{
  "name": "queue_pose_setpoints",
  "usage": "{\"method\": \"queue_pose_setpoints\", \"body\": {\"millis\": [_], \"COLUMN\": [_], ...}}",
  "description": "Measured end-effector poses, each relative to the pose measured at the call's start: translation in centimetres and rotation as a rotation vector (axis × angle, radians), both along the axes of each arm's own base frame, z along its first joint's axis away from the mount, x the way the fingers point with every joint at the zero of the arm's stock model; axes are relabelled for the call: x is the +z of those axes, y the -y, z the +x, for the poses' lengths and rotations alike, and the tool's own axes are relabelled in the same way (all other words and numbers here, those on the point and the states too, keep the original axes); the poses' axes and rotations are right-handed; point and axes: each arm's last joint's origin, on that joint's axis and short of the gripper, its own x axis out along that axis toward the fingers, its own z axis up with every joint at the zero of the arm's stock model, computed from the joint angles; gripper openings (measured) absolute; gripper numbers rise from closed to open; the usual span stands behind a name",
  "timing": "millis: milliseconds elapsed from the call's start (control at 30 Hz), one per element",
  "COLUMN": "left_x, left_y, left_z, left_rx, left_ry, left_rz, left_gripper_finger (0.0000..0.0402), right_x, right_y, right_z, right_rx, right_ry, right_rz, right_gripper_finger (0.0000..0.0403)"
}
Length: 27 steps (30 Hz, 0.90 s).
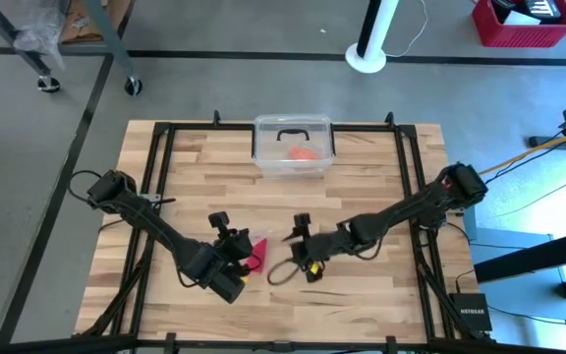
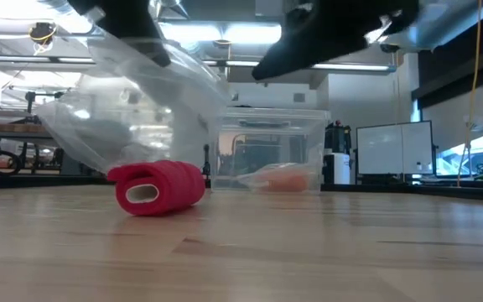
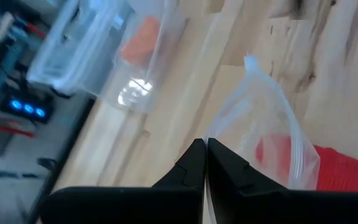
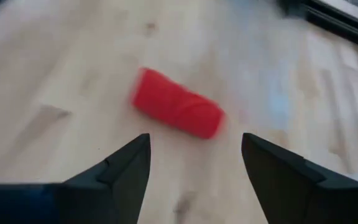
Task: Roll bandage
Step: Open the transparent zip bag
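- Two dark arms are seen over a wooden table (image 1: 381,157), with the bandage (image 2: 162,186) already wound into a small red roll and left lying on its side on the boards near the middle of the table.
- Nothing is held by the right gripper (image 4: 194,163): its fingers are spread wide well above and to the right of the roll, which lies free beyond the fingertips.
- A crinkly clear plastic bag (image 3: 272,130) is pinched at its rim by the left gripper (image 3: 206,163), whose fingers are pressed fully together on the film; the bag is held up with its mouth just beside the roll.
- Rolling is judged complete; bagging appears to be the step in hand.
- For a clean result, the roll should be taken across its middle so the loose end is trapped and the winding is not undone, and the bag mouth should be kept lifted and slack rather than stretched flat.
- At the far edge, a clear lidded box (image 1: 293,147) is seen, with an orange-red lump (image 1: 305,153) inside.
- Nothing is held inside the bag; the red roll behind it is seen through its film.
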Motion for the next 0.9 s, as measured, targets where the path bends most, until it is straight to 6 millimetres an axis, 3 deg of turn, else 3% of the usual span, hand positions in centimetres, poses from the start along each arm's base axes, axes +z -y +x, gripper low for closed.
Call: {"method": "queue_pose_setpoints", "body": {"millis": [133, 300, 400, 533, 633, 733, 900], "left_x": [0.2, 0.1, -0.5, -1.4, -1.6, -1.6, -1.3], "left_y": [0.5, 1.1, 0.9, 0.6, 0.8, 1.1, 1.2], "left_z": [-0.5, -1.1, -1.3, -1.5, -1.3, -1.0, -0.7], "left_rx": [-0.025, -0.06, -0.069, -0.061, -0.074, -0.091, -0.105], "left_ry": [0.023, 0.037, 0.011, 0.002, 0.008, 0.023, 0.033], "left_rz": [0.086, 0.167, 0.193, 0.19, 0.187, 0.178, 0.187], "left_gripper_finger": [0.0001, 0.0001, 0.0001, 0.0001, 0.0001, 0.0002, 0.0002], "right_x": [-2.1, -4.3, -3.3, -0.4, 1.1, 1.1, -1.0], "right_y": [-1.6, -2.1, -2.9, -4.3, -3.9, -2.7, -1.2], "right_z": [0.3, 1.7, 2.4, 3.2, 4.4, 5.7, 6.6], "right_rx": [0.082, 0.089, 0.081, 0.027, 0.009, -0.008, 0.011], "right_ry": [0.097, 0.175, 0.216, 0.317, 0.353, 0.346, 0.239], "right_rz": [-0.006, -0.043, -0.127, -0.294, -0.357, -0.338, -0.252], "right_gripper_finger": [0.0255, 0.0255, 0.0255, 0.0255, 0.0255, 0.0255, 0.0255]}}
